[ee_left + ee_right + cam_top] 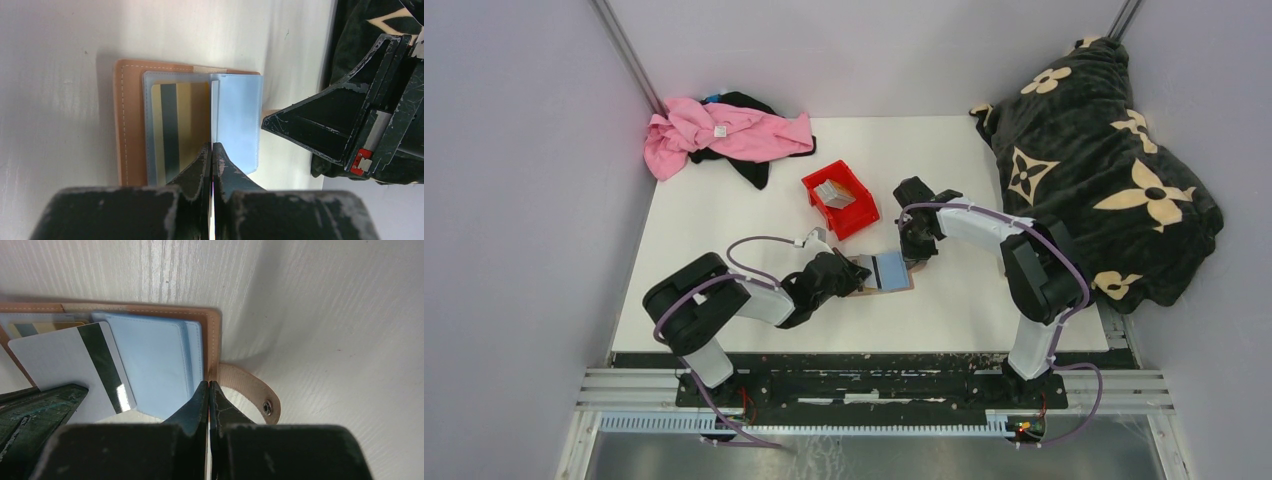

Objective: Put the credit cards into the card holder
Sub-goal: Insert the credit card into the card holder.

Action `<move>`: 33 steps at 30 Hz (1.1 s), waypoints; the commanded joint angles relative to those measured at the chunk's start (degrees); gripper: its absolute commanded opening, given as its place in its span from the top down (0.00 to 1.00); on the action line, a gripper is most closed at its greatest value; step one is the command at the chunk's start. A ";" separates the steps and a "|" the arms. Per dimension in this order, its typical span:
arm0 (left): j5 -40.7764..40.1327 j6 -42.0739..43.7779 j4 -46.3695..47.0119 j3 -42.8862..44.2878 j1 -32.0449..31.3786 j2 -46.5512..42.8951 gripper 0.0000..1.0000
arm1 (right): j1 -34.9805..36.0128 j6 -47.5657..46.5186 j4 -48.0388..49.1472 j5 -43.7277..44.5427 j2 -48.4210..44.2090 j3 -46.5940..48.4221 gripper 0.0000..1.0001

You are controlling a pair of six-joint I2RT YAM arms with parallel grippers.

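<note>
The tan card holder (894, 284) (131, 125) (211, 320) lies open on the white table, its pale blue inner sleeves (237, 125) fanned out. A gold credit card (185, 120) with a dark stripe sits in a left sleeve. My left gripper (856, 270) (212, 146) is shut on a grey credit card (55, 360) with a dark stripe, seen edge-on (214, 110) in its own view. The card's far end lies at the holder's middle fold. My right gripper (914, 255) (208, 384) is shut, its tips at the holder's right edge beside the snap tab (252, 390).
A red bin (860, 216) holding more grey cards (834, 192) stands just behind the holder. A pink cloth (724, 130) over a black garment lies at the back left. A dark floral blanket (1094, 150) covers the right side.
</note>
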 commanded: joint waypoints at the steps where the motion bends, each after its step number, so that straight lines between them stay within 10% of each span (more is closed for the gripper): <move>1: -2.17 1.71 1.03 -0.55 -0.19 1.56 0.97 | 0.35 0.45 1.01 1.37 0.91 -0.09 0.99; 33: -6.70 2.06 -2.67 0.00 -2.30 6.23 0.97 | 2.94 -0.02 -0.84 3.04 2.33 -0.10 0.99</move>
